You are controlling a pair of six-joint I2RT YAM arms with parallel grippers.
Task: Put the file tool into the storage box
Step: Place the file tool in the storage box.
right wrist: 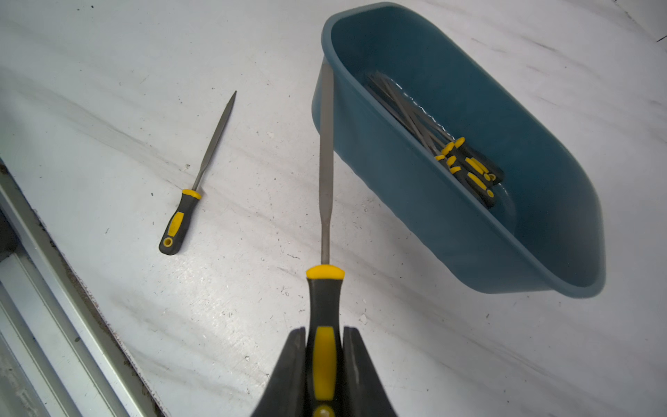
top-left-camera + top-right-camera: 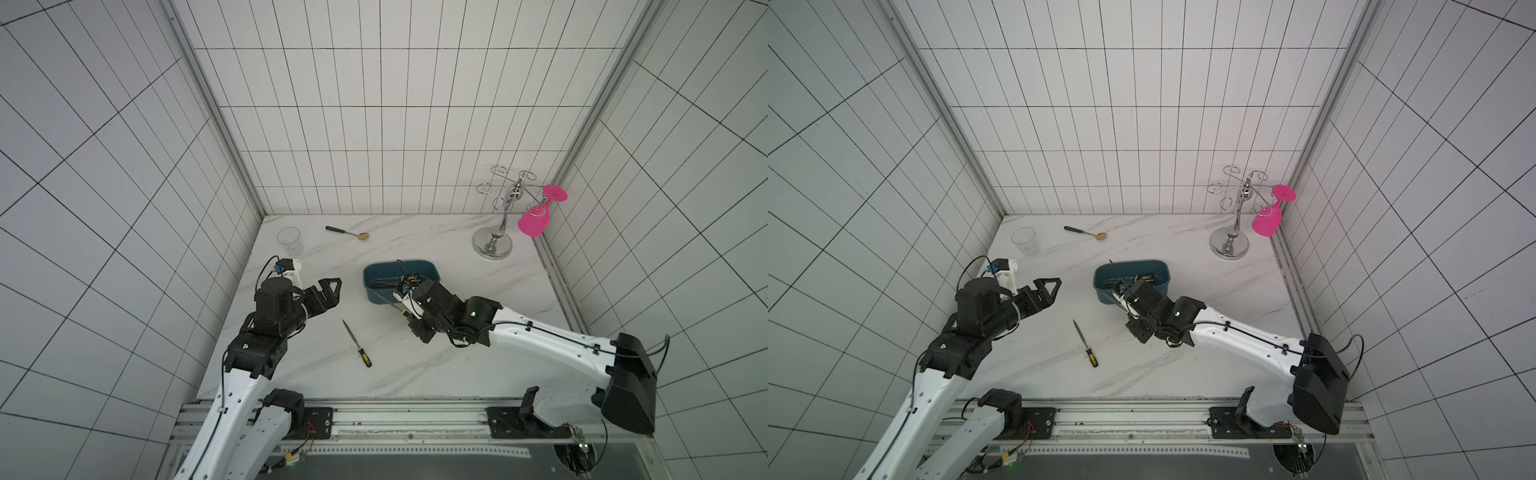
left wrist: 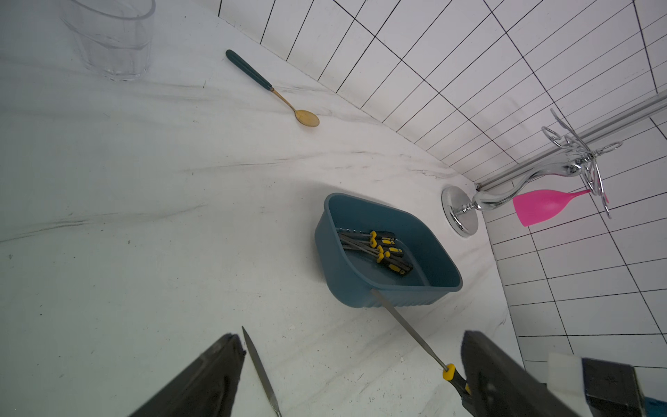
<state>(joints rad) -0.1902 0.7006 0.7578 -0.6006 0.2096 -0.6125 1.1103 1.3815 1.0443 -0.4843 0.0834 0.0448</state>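
File [image 1: 326, 162] slim flat steel, box [image 3: 346, 281] ribbed plastic

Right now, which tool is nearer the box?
Right. The right tool, shut on a file, is just in front of the box, with the file's tip at its rim. The left tool, open, hangs apart to the box's left.
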